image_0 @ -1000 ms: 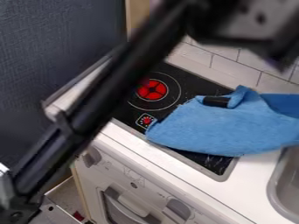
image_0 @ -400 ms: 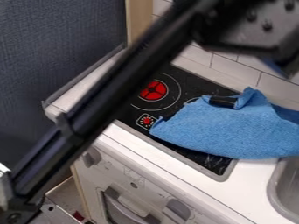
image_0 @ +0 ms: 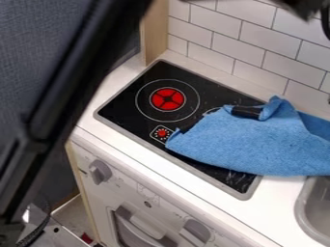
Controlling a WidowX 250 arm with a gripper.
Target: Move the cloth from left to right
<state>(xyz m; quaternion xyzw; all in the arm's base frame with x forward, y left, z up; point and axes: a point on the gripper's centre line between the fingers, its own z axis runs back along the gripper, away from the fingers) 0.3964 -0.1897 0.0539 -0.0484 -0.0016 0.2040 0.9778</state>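
One blue cloth (image_0: 248,140) lies over the sink-side end of the stovetop (image_0: 122,108) and runs past its edge onto the counter (image_0: 274,205), just beside the sink (image_0: 301,207). Its long axis goes roughly left to right across the view, at a slant to the stovetop's long edges, dipping a little toward the right. The narrow end points left, near the red burner (image_0: 168,99) on the stovetop, the broad end right; a fold peaks toward the tiled wall (image_0: 245,43) behind the stovetop. Beside the cloth's narrow end, the stovetop bears a small square emblem (image_0: 161,133) with a red burst; the marks on the panel below the stovetop, between the knobs (image_0: 100,171), are too small to tell. Whether the gripper is wide, narrow or holding something, I cannot tell.
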